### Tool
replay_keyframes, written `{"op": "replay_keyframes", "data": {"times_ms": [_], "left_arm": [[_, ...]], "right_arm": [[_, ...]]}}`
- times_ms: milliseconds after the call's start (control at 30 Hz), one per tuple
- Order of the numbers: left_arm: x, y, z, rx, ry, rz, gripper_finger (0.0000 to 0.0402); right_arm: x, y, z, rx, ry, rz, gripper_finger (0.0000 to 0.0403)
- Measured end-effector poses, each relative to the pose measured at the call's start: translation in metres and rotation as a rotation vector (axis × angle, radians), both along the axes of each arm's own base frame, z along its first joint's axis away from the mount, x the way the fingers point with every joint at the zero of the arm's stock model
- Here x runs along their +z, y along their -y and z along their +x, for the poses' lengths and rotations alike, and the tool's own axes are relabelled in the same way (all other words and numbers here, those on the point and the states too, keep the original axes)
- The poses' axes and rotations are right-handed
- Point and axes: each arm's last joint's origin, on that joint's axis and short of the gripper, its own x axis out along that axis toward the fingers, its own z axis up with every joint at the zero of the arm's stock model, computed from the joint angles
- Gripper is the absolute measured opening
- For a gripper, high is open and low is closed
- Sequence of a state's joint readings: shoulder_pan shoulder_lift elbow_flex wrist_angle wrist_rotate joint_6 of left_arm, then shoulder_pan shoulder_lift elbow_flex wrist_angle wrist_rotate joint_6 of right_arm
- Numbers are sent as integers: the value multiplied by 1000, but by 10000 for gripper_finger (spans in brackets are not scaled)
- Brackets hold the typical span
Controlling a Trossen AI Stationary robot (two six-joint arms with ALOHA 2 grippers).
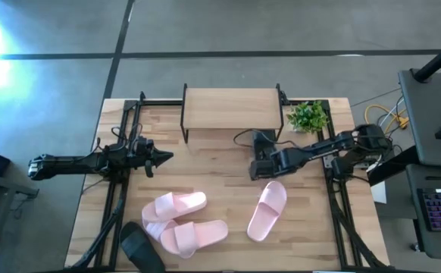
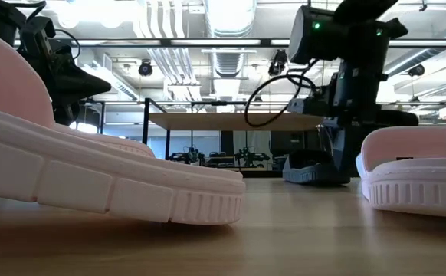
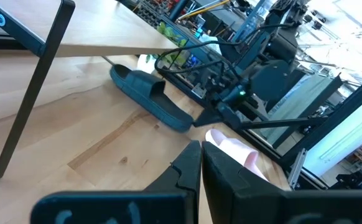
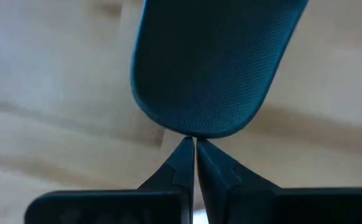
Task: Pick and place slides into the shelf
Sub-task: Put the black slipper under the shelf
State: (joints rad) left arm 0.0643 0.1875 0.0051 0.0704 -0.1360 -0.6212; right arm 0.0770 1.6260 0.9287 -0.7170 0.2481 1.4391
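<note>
The right end effector [image 4: 194, 144] has its fingers pressed together, tips at the heel edge of a black slide [image 3: 148, 97] lying half under the shelf [image 1: 231, 107]. The left end effector [image 1: 162, 156] — also closed, empty — hovers left of the shelf. Open bench [image 1: 213, 163] lies between them. Three pink slides [image 1: 173, 205] and another black slide [image 1: 141, 246] sit near the front edge.

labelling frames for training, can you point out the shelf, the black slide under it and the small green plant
shelf [image 1: 230, 108]: high view, middle of its light wood top.
black slide [image 3: 151, 98]: left wrist view, its strap, lying on the table under the shelf.
green plant [image 1: 308, 117]: high view, centre of its leaves, beside the shelf.
</note>
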Motion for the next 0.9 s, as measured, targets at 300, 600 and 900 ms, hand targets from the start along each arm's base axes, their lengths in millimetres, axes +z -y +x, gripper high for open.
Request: {"op": "replay_keyframes", "data": {"times_ms": [300,600,900], "left_arm": [[0,0,0,0,0,0,0],[0,0,0,0,0,0,0],[0,0,0,0,0,0,0]], "right_arm": [[6,35,3,-86,3,-174,11],[35,3,26,329,74,65,11],[80,-56,50,639,317,109,11]]}}
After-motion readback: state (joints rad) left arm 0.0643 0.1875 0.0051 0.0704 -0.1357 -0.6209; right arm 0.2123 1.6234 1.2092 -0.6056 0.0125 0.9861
